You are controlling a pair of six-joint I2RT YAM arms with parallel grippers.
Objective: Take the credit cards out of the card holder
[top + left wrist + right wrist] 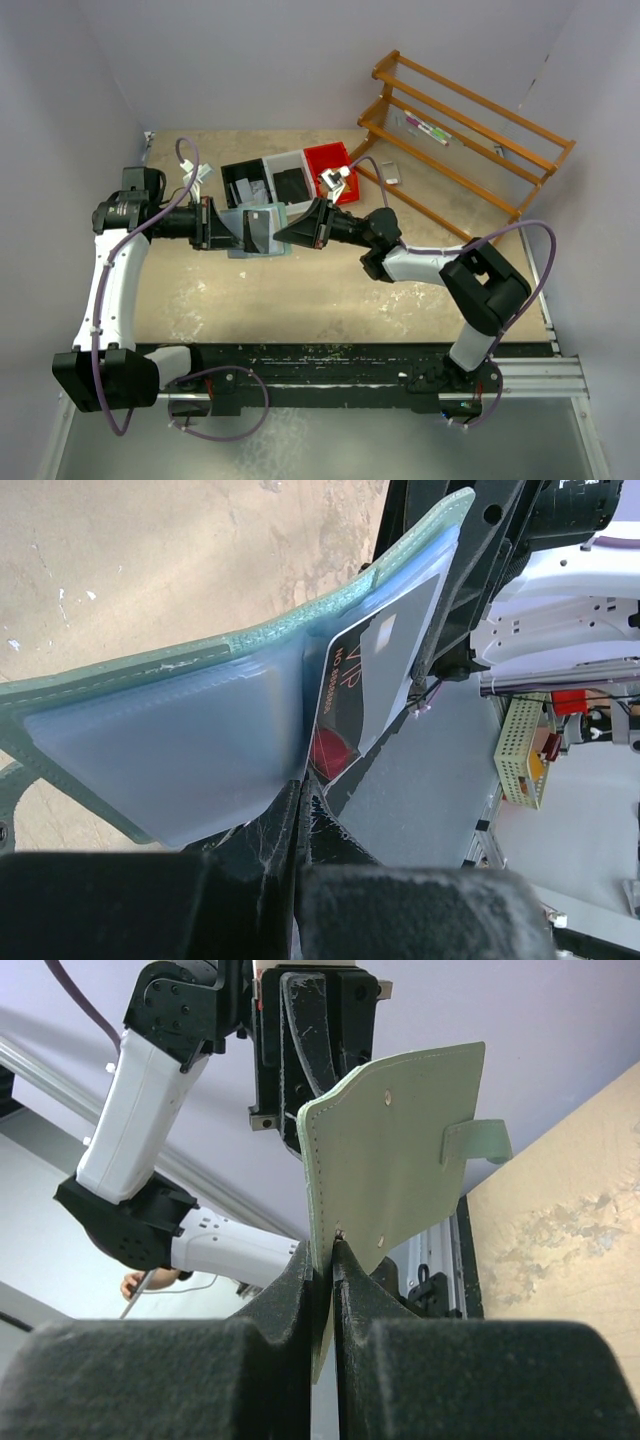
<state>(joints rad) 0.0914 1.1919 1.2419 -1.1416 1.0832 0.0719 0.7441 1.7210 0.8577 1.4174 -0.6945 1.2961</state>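
We hold the card holder (258,228) up off the table (300,300) between the two arms, spread open like a small book. The left end effector (300,798) is closed on its lower edge right at the fold, and the clear pockets (170,740) rise just above its fingers. The right end effector (332,1257) is closed too, nipping the bottom edge of one green cover. The snap tab (478,1140) sticks out above it and to its right.

We judge the holder to be light and floppy: the cover curves between the two grips, and the pocket film looks slick. A credit card (375,655) should be thin, stiff and smooth. It is best taken by whatever edge stands free at the pocket mouth, pinched flat across both faces and drawn straight along the pocket while the other end effector holds the cover. The risk we see is catching the film together with the card.

That one card shows above the left end effector, right of the fold, with a dark band lettered VIP and a red patch. We cannot tell how far it sits inside its pocket, nor where that pocket opens. The pockets left of the fold look milky, so whether they hold anything is unclear. From the right wrist we see only the outer cover. From above, both end effectors hide much of the holder.
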